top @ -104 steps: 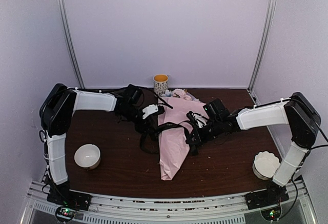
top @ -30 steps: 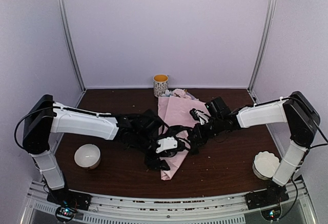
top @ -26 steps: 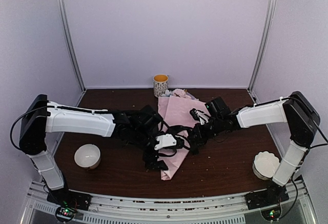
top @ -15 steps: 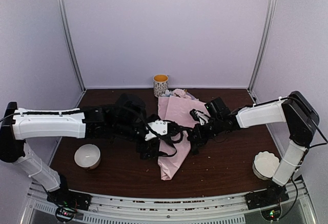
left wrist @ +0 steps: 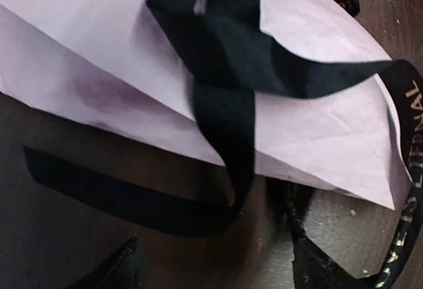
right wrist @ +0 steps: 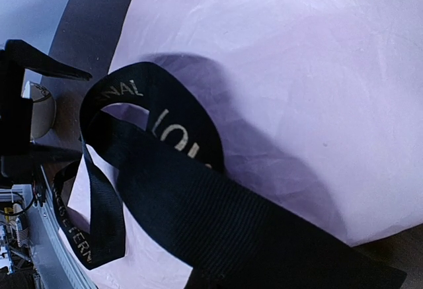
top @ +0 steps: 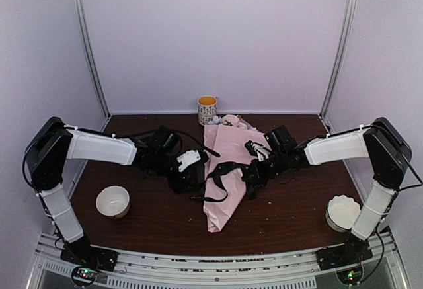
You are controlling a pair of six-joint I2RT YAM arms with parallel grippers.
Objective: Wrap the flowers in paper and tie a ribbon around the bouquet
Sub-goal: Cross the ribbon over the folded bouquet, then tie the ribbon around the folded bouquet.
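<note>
With the flowers [top: 229, 121] wrapped, the bouquet [top: 221, 211] lies at centre frame on the table [top: 297, 203], the ribbon [left wrist: 225, 104] merely looped across, untied, apparently pinched in the closed right gripper [top: 252, 176]; the left gripper [left wrist: 218, 272] gapes empty.

White arm shells [top: 99, 149], black joints [top: 45, 153]

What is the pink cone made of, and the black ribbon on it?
The cone looks like thin paper with a matte pink finish: it shows fine creases and sharp folded edges. The ribbon seems to be woven fabric, maybe a synthetic one. Close up it has a fine ribbed weave, a slight sheen and gold printed letters, and it droops in soft loops.
</note>
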